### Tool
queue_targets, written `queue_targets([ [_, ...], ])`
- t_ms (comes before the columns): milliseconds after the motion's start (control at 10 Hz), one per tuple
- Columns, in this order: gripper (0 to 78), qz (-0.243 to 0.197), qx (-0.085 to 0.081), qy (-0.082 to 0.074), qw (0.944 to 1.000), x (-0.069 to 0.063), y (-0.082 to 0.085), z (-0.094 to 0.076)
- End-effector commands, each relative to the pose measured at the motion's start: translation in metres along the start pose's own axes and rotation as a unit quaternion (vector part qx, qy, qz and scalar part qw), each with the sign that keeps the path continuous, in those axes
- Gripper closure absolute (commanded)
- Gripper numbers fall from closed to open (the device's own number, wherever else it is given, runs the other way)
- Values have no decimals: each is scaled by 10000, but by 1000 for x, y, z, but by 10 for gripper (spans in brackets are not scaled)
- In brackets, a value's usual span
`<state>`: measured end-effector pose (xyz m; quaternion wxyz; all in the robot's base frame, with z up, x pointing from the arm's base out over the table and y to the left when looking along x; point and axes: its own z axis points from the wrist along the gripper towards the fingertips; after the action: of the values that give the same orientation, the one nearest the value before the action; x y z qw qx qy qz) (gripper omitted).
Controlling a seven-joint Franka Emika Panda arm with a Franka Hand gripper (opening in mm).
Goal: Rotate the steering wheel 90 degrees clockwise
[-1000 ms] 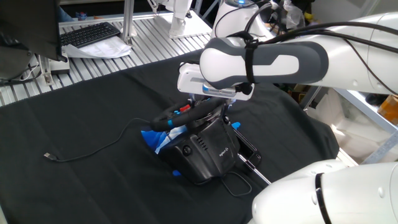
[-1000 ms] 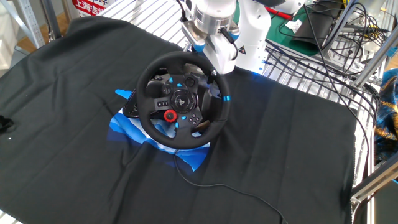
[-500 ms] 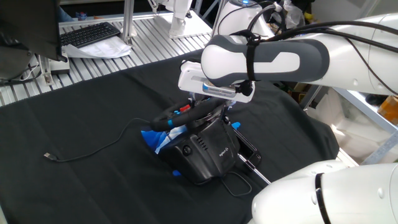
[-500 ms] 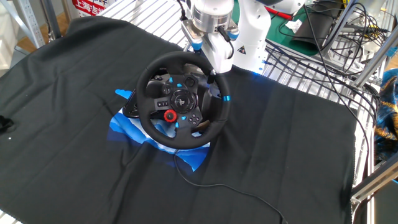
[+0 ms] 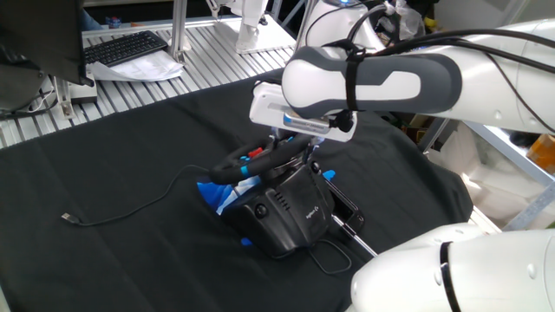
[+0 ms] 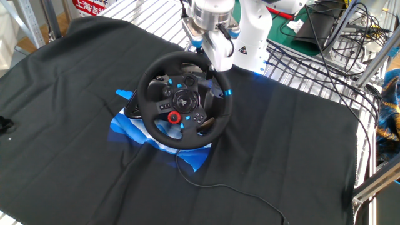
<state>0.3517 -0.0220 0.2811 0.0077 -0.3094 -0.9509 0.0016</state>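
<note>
Since the earlier frames the red button on the hub sits lower and further right, and the blue rim mark has crept up, so the wheel is turning.

One fixed view: steering wheel (image 5: 251, 161) seen edge-on, tilted on its base (image 5: 282, 217) mid-counter. The claw (image 5: 299, 144) is at the rim's far end; I cannot tell how the fingers are set, the wrist hides them.

The other fixed view: steering wheel (image 6: 184, 100) faces the camera; the claw (image 6: 215, 67) is at its upper-right rim.

Risk: rim may slip from the claw, or the base may skid on the cloth.

Black cloth (image 6: 75, 156) covers the counter (image 6: 300, 69); a loose cable (image 5: 121, 208), a keyboard (image 5: 126, 47) behind.
</note>
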Motion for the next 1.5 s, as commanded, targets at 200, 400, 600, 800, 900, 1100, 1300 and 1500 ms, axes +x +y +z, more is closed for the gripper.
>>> queue_targets([
  [200, 755, 352, -54, 27, 9994, 5, 0, -11],
  [400, 755, 805, -228, -114, 9964, 5, 1, -9],
  [600, 755, 812, -210, -156, 9964, 4, 1, -9],
  [800, 755, 800, -213, -155, 9964, 3, 1, -9],
  [900, 755, 859, -223, -153, 9959, 2, 2, -10],
  [1100, 755, 935, -229, -182, 9952, -3, 5, -13],
  [1300, 755, 909, -219, -207, 9954, -3, 6, -13],
  [1500, 755, 915, -241, -251, 9952, -5, 4, -13],
])
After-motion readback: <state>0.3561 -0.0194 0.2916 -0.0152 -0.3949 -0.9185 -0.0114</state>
